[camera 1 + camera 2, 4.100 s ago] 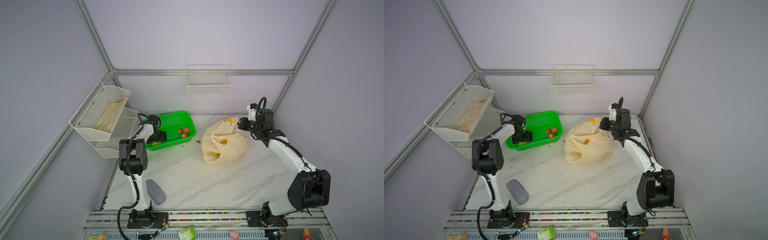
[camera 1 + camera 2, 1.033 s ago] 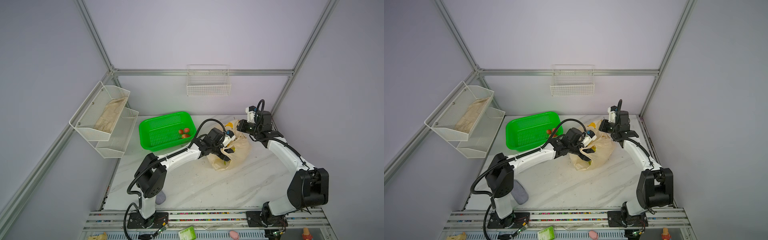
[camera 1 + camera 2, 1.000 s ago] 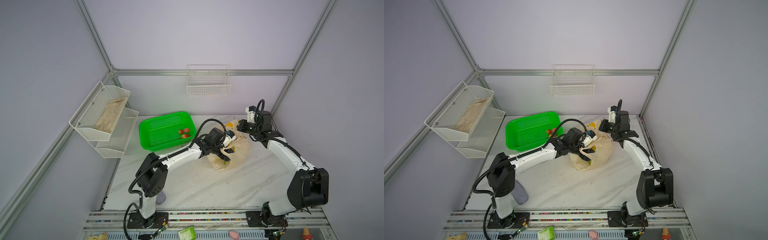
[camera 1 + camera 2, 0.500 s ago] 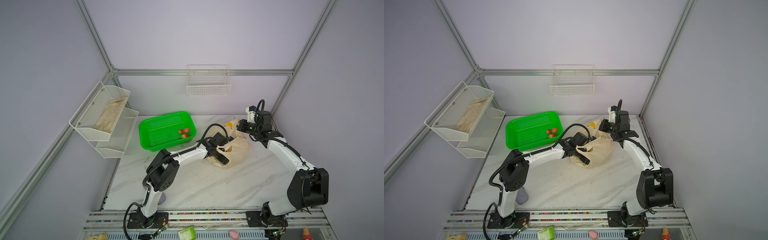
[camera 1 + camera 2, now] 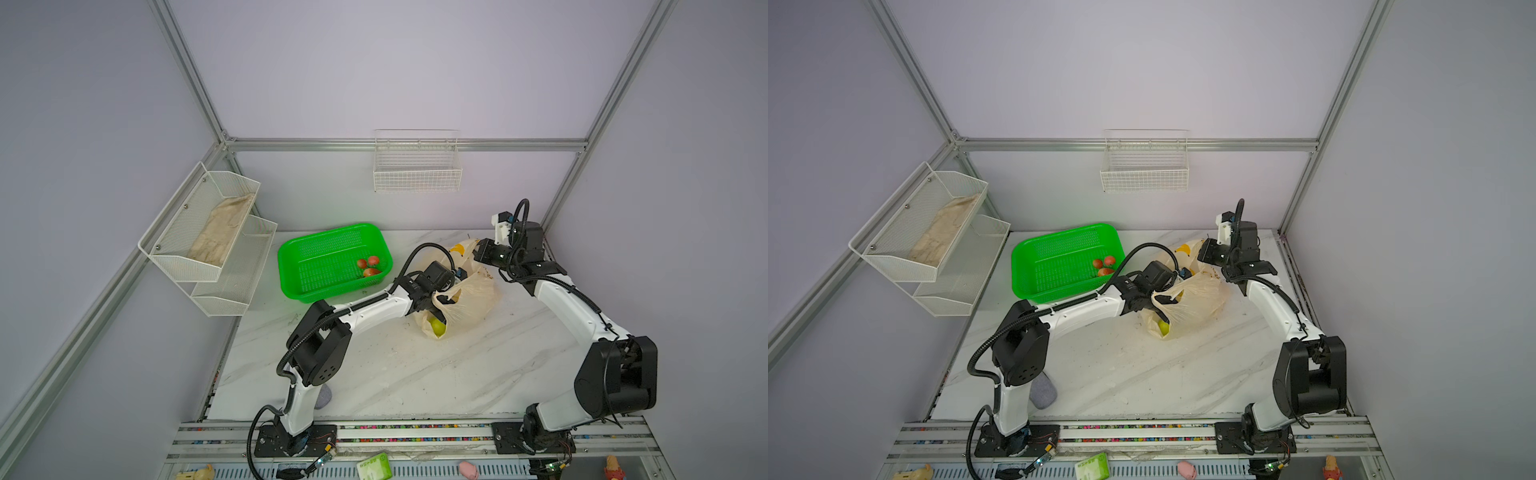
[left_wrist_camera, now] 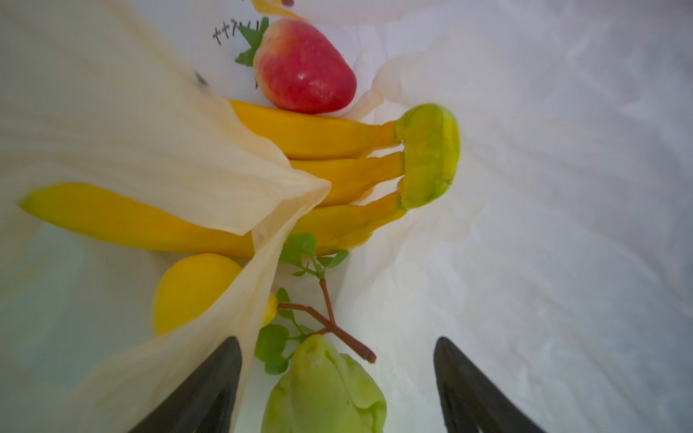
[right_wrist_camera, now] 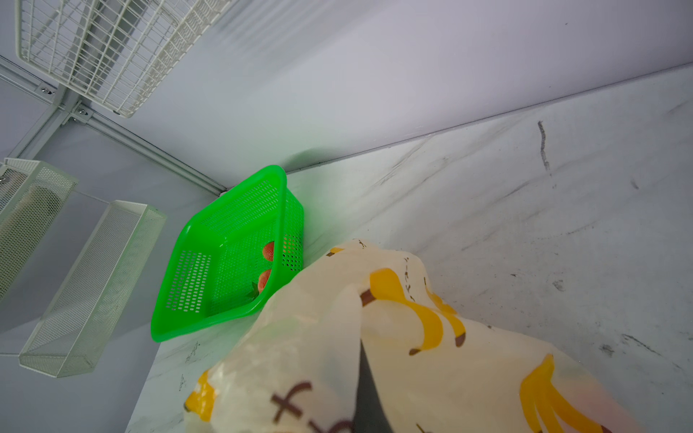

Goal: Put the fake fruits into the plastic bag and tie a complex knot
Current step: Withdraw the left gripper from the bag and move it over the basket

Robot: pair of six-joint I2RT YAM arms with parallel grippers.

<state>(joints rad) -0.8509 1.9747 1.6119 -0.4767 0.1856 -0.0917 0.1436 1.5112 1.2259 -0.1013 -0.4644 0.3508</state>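
The left end effector (image 6: pixel 336 339) sits deep inside the thin translucent cream plastic bag (image 5: pixel 469 299) printed with yellow bananas. Its jaws are apart, and a lumpy pale green plastic fruit (image 6: pixel 322 386) lies loose between them. A fold of bag film drapes against one finger (image 6: pixel 210 386). Pulling out could snag it, drag the bag across the white marbled surface (image 5: pixel 395 374) and spill the yellow plastic banana bunch (image 6: pixel 318 150) or the red plastic strawberry (image 6: pixel 303 67) beyond.

Farther back, the right end effector (image 5: pixel 482 253) is clamped on the bag's rim, holding the mouth up. If the film slips or tears there, the mouth would likely collapse onto the left arm. Three small red fruits (image 5: pixel 368 266) lie in the bright green perforated plastic basket (image 5: pixel 291 266), not yet bagged.

The front of the surface is wide open, apart from a grey pad (image 5: pixel 324 399) by the left arm's base. The basket stands near the bag, so the trip between them is short but crosses its raised rim. The right end effector works close to the back wall and has little room to retreat.
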